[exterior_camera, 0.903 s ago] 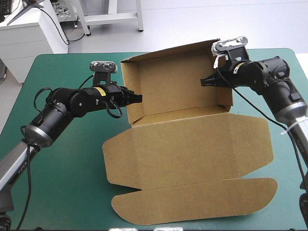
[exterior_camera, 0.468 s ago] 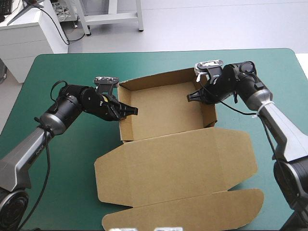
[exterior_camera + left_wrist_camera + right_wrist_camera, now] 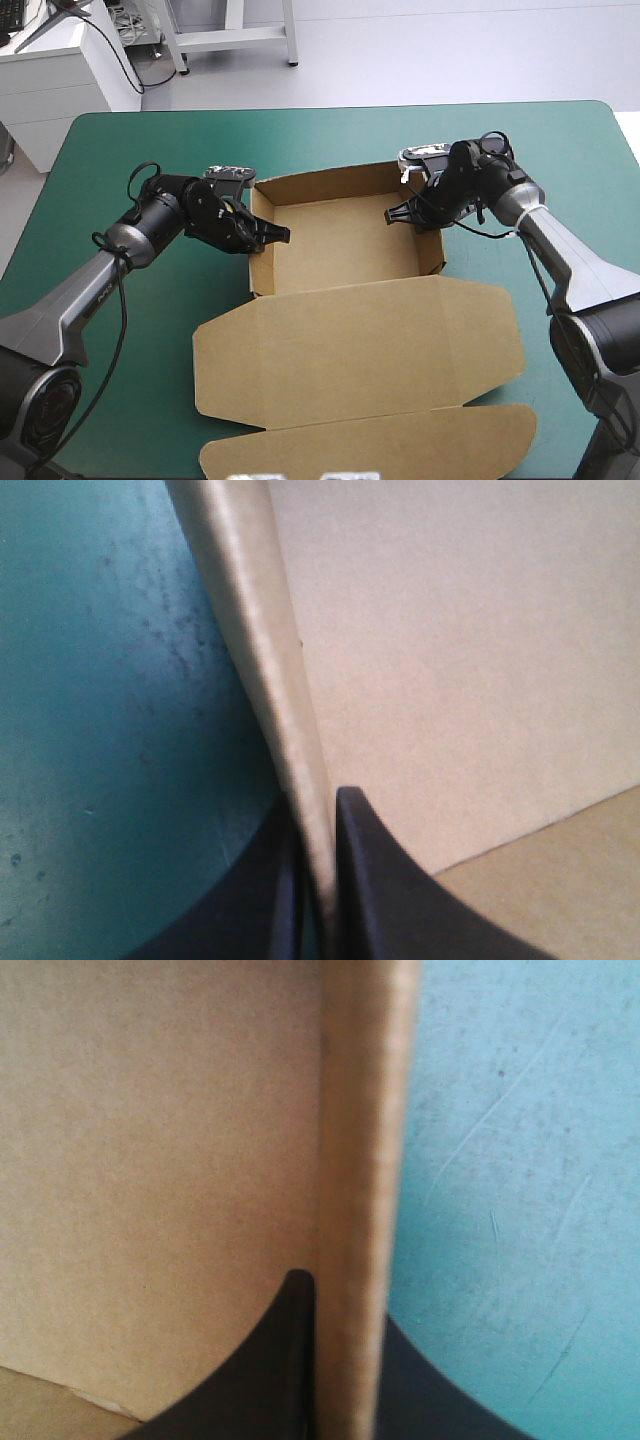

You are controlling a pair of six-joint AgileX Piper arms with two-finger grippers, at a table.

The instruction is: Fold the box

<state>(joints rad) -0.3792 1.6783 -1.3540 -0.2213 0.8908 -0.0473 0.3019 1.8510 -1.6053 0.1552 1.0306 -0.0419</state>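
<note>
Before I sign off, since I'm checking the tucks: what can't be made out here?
- High view: the left claw and right claw cover their pinch spots on the box.
- Right wrist view: the wall edge hides the tip of the outer finger.
- Both wrist views: corners and tucks lie outside the frame.

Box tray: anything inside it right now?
Only bare brown floor shows in the box, plus one finger each of the left tool and right tool, clamped over its side walls. Floor right behind the near wall is hidden.
</note>
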